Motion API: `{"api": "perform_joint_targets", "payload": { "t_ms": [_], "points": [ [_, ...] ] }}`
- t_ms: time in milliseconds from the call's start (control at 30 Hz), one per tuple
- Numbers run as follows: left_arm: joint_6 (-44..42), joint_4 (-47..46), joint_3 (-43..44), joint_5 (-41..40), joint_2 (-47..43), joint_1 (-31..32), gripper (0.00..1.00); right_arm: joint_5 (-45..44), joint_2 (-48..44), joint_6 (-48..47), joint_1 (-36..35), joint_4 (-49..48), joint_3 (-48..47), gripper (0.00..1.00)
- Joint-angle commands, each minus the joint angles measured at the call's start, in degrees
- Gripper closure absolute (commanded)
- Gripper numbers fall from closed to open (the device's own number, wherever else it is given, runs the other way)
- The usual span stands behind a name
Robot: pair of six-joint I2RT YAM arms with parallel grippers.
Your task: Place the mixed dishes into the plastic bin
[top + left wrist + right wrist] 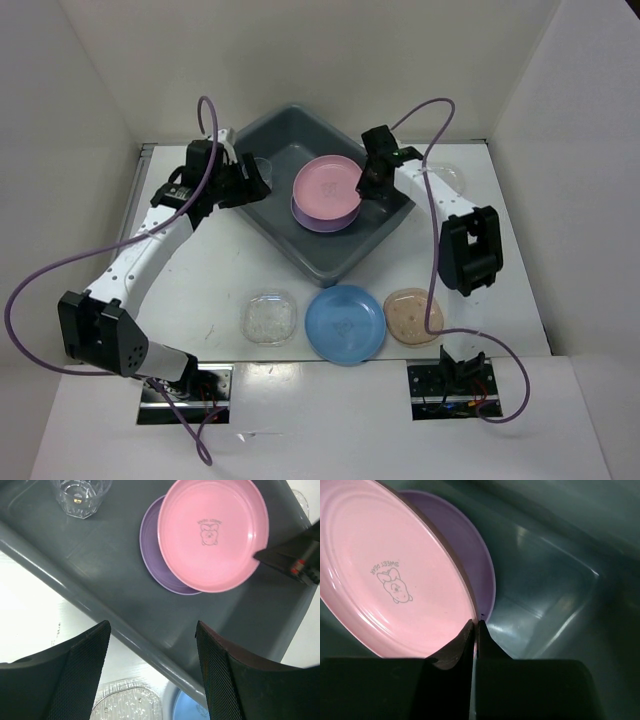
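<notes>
While left hand [152, 630] spreads over bin rim [75, 584], right hand [475, 623] closed at pink plate [385, 565]

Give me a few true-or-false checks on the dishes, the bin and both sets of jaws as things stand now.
1. The pink plate is held above the lavender plate inside the bin. True.
2. The blue plate is in the bin. False: it sits on the table, between the clear dish and the tan dish.
3. The left jaws grip the clear cup. False: they stand open and empty over the bin's wall, and the cup stands apart inside the bin.
4. The right jaws are shut at the pink plate's rim. True.
</notes>
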State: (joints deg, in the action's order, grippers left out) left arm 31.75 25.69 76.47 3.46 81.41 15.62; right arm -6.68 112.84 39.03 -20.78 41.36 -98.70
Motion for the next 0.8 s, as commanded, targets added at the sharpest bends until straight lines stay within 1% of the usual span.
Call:
{"api": "perform_joint_targets", "payload": {
  "t_ms": [0,133,167,233,267,333,367,400,433,467,600,633,667,733,767],
  "points": [
    [0.33,-1.08,-0.79,1.72,-2.39,-0.94,0.23,0.17,3.7,-1.06,-0.23,0.11,-5.1,1.0],
    [0.85,-1.08,-0.79,1.72,-2.92,-1.47,0.23,0.7,4.85,-1.67,-0.23,-0.41,-5.63,1.0],
    [0.86,-1.69,-0.79,1.72,-2.92,-1.47,0.23,1.66,5.37,-1.67,-0.23,-0.41,-5.63,0.93],
    [1.38,-1.7,-1.41,2.42,-2.92,-1.99,0.23,3.59,5.38,-3.24,-0.23,-1.02,-5.63,0.68],
    [1.39,-2.22,-1.41,3.12,-2.92,-1.99,0.23,3.6,5.38,-3.25,-0.23,-1.63,-5.63,0.47],
    [1.39,-2.23,-1.41,3.13,-2.92,-1.99,0.23,4.22,2.57,-4.13,-0.23,-1.64,-5.1,0.38],
    [1.39,-2.75,-1.41,3.13,-2.4,-1.99,0.23,4.22,1.26,-4.92,-0.23,-1.64,-4.23,0.28],
    [1.39,-2.75,-1.93,3.13,-2.39,-1.99,0.23,4.22,-0.41,-5.45,-0.23,-2.16,-3.62,0.26],
    [1.39,-2.75,-1.94,3.13,-2.39,-1.99,0.23,4.22,-4.17,-5.97,-0.23,-2.16,-3.0,0.25],
    [1.39,-2.75,-1.94,3.13,-2.39,-1.99,0.23,4.22,-6.2,-6.5,-0.23,-2.17,-1.52,0.21],
    [1.39,-3.28,-2.46,3.13,-2.39,-1.99,0.23,6.32,-18.06,-8.7,-0.23,-1.64,5.07,0.21],
    [1.39,-3.28,-2.46,3.13,-2.39,-1.99,0.23,6.33,-20.61,-8.7,-0.75,-0.85,8.92,0.21],
    [1.39,-3.8,-2.98,3.13,-2.39,-1.99,0.23,6.33,-25.69,-9.23,-0.76,0.2,10.87,0.21],
    [1.39,-3.81,-2.99,3.13,-1.87,-1.99,0.23,5.71,-30.02,-9.23,-0.76,1.87,15.96,0.21],
    [1.39,-4.33,-3.51,3.13,-1.87,-1.99,0.23,5.71,-33.61,-8.71,-1.45,3.79,17.47,0.22]
  ]
}}
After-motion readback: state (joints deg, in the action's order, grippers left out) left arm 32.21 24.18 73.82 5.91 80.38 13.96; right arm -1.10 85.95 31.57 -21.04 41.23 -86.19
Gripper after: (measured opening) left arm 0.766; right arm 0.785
